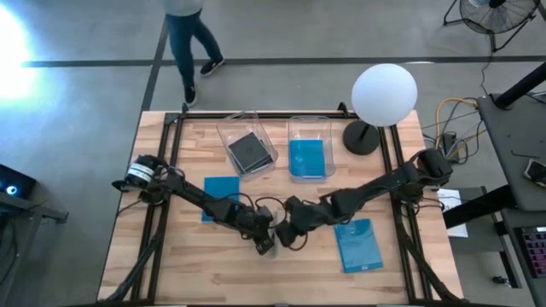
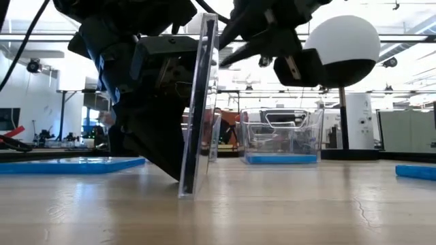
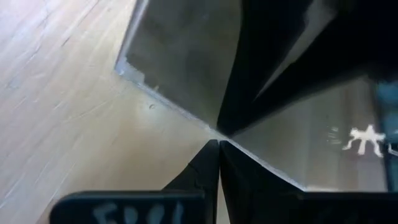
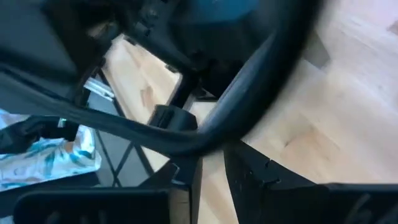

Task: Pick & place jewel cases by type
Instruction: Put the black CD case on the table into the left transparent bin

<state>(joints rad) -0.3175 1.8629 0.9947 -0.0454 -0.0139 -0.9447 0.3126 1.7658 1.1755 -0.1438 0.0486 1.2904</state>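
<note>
A dark grey translucent jewel case [image 2: 197, 109] stands on edge on the table at mid-front, between my two grippers. My left gripper [image 1: 266, 243] is shut beside it, as the left wrist view [image 3: 219, 155] shows. My right gripper [image 1: 287, 234] stands close on the case's right, up by its top edge [image 2: 208, 20], with a narrow gap between its fingers [image 4: 211, 177]. One dark case [image 1: 248, 151] lies in the left clear bin. One blue case [image 1: 307, 158] lies in the right bin. Two blue cases [image 1: 220, 198] [image 1: 358, 245] lie flat on the table. My left gripper has its two closed fingertips at one edge of the dark case [image 3: 214, 132], about midway along that edge. It comes slanting down from the table's left. The case stands nearly upright, leaning slightly, with its lower edge [image 2: 189, 194] on the table. I cannot tell whether my right gripper touches the case.
Two clear bins [image 1: 241, 128] [image 1: 309, 124] stand side by side at the table's far middle. A lamp with a white globe [image 1: 384, 92] stands at the far right. A person's legs [image 1: 192, 51] show beyond the far edge. Bare wood lies along the near edge.
</note>
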